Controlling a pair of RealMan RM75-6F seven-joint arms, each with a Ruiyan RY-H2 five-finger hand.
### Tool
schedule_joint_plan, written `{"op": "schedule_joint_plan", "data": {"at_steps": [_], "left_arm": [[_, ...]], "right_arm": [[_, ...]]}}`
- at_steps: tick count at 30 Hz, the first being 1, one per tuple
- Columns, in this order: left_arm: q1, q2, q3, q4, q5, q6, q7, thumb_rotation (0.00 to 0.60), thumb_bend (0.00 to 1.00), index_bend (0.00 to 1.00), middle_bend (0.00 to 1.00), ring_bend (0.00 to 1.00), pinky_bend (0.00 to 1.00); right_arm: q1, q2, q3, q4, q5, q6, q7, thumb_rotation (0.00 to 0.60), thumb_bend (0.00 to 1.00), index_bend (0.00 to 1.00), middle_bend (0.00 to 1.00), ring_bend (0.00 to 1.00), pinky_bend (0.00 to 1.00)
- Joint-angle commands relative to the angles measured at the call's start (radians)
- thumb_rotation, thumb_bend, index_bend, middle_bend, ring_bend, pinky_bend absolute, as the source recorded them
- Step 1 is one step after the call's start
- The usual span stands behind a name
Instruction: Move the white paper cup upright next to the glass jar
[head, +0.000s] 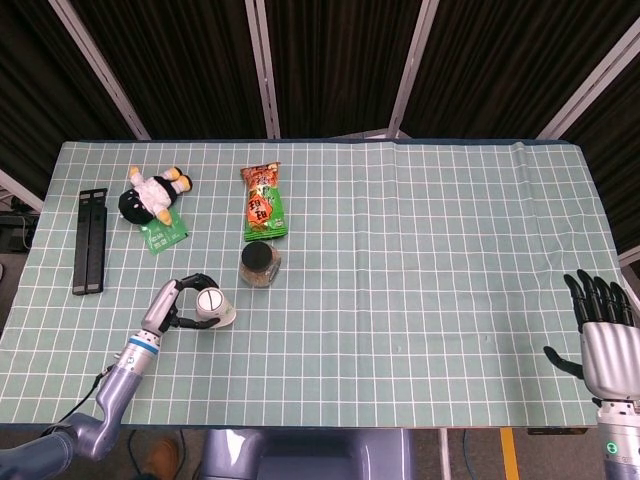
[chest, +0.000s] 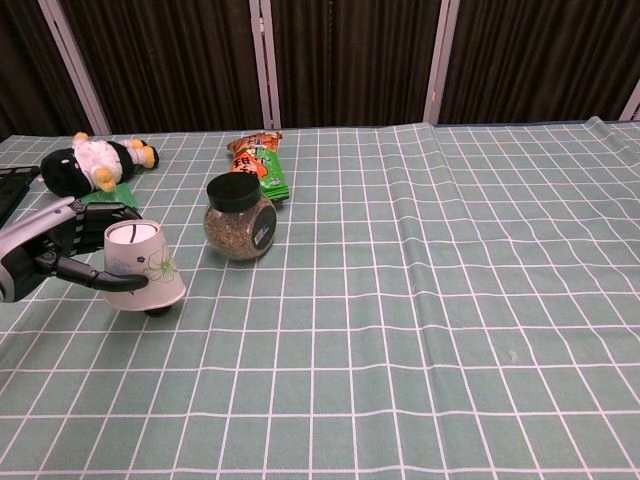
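Left hand (chest: 40, 258) grips the white paper cup (chest: 142, 268), tilted, left of the glass jar (chest: 239, 217); I see my right hand (head: 605, 335) spread, holding nothing.

a table (head: 450, 250) under a green checked cloth carries a glass jar (head: 260, 264), snack packet (head: 264, 202), plush toy (head: 152, 194), green card (head: 165, 231), and what looks like a black clamp (head: 91, 240).
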Motion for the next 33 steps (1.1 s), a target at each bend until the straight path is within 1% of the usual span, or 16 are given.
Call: {"op": "schedule_joint_plan", "data": {"at_steps": [1, 2, 4, 6, 10, 13, 15, 17, 19, 21, 23, 25, 26, 28, 31, 33], "left_arm": [[-0.003, -0.012, 0.010, 0.021, 0.013, 0.001, 0.004, 0.600, 0.00, 0.43, 0.31, 0.27, 0.29], [-0.004, -0.013, 0.018, 0.027, 0.024, 0.006, -0.002, 0.600, 0.00, 0.37, 0.25, 0.22, 0.25], [-0.001, -0.017, 0.025, 0.045, 0.041, 0.029, -0.018, 0.600, 0.00, 0.11, 0.05, 0.05, 0.08], [0.001, -0.018, 0.032, 0.060, 0.053, 0.045, -0.026, 0.600, 0.00, 0.00, 0.00, 0.00, 0.01], [0.009, -0.006, 0.030, 0.070, 0.066, 0.091, -0.013, 0.600, 0.00, 0.00, 0.00, 0.00, 0.00], [0.016, 0.018, 0.024, 0.045, 0.076, 0.135, -0.004, 0.600, 0.00, 0.00, 0.00, 0.00, 0.00], [0.021, 0.045, 0.011, 0.010, 0.083, 0.182, 0.006, 0.600, 0.00, 0.00, 0.00, 0.00, 0.00], [0.029, 0.092, -0.014, -0.053, 0.099, 0.264, 0.052, 0.600, 0.00, 0.00, 0.00, 0.00, 0.00], [0.038, 0.149, -0.032, -0.121, 0.116, 0.329, 0.134, 0.600, 0.00, 0.00, 0.00, 0.00, 0.00], [0.051, 0.221, -0.034, -0.212, 0.124, 0.352, 0.253, 0.600, 0.00, 0.00, 0.00, 0.00, 0.00], [0.079, 0.314, -0.027, -0.332, 0.115, 0.356, 0.433, 0.600, 0.00, 0.00, 0.00, 0.00, 0.00], [0.128, 0.432, -0.002, -0.497, 0.081, 0.346, 0.734, 0.600, 0.00, 0.00, 0.00, 0.00, 0.00], [0.148, 0.464, 0.001, -0.559, 0.065, 0.355, 0.835, 0.600, 0.00, 0.00, 0.00, 0.00, 0.00], [0.191, 0.521, 0.018, -0.671, 0.035, 0.372, 0.987, 0.600, 0.00, 0.00, 0.00, 0.00, 0.00], [0.247, 0.576, 0.049, -0.775, 0.009, 0.400, 1.108, 0.600, 0.00, 0.00, 0.00, 0.00, 0.00], [0.273, 0.596, 0.069, -0.800, 0.009, 0.410, 1.142, 0.600, 0.00, 0.00, 0.00, 0.00, 0.00]], "right_arm": [[0.000, 0.002, 0.001, 0.001, 0.002, 0.000, 0.001, 0.600, 0.00, 0.00, 0.00, 0.00, 0.00], [0.000, 0.002, 0.002, 0.001, 0.003, 0.001, -0.001, 0.600, 0.00, 0.00, 0.00, 0.00, 0.00], [-0.001, 0.001, 0.002, 0.001, 0.003, 0.004, -0.004, 0.600, 0.00, 0.00, 0.00, 0.00, 0.00], [-0.001, 0.001, 0.002, -0.001, 0.002, 0.004, -0.004, 0.600, 0.00, 0.00, 0.00, 0.00, 0.00], [-0.001, 0.002, -0.001, -0.003, -0.001, 0.003, -0.005, 0.600, 0.00, 0.00, 0.00, 0.00, 0.00], [-0.001, 0.001, -0.003, -0.006, -0.007, 0.005, -0.006, 0.600, 0.00, 0.00, 0.00, 0.00, 0.00], [-0.001, 0.001, -0.004, -0.009, -0.011, 0.007, -0.007, 0.600, 0.00, 0.00, 0.00, 0.00, 0.00], [-0.001, 0.002, -0.006, -0.014, -0.017, 0.009, -0.008, 0.600, 0.00, 0.00, 0.00, 0.00, 0.00], [-0.002, 0.003, -0.008, -0.018, -0.024, 0.011, -0.007, 0.600, 0.00, 0.00, 0.00, 0.00, 0.00], [-0.003, 0.005, -0.010, -0.022, -0.031, 0.015, -0.005, 0.600, 0.00, 0.00, 0.00, 0.00, 0.00], [-0.004, 0.007, -0.012, -0.026, -0.039, 0.019, -0.001, 0.600, 0.00, 0.00, 0.00, 0.00, 0.00], [-0.007, 0.011, -0.015, -0.030, -0.051, 0.026, 0.007, 0.600, 0.00, 0.00, 0.00, 0.00, 0.00], [-0.008, 0.013, -0.016, -0.031, -0.055, 0.028, 0.011, 0.600, 0.00, 0.00, 0.00, 0.00, 0.00], [-0.011, 0.017, -0.018, -0.033, -0.063, 0.033, 0.020, 0.600, 0.00, 0.00, 0.00, 0.00, 0.00], [-0.014, 0.023, -0.020, -0.036, -0.077, 0.041, 0.033, 0.600, 0.00, 0.00, 0.00, 0.00, 0.00], [-0.014, 0.026, -0.021, -0.038, -0.083, 0.043, 0.040, 0.600, 0.00, 0.00, 0.00, 0.00, 0.00]]}}
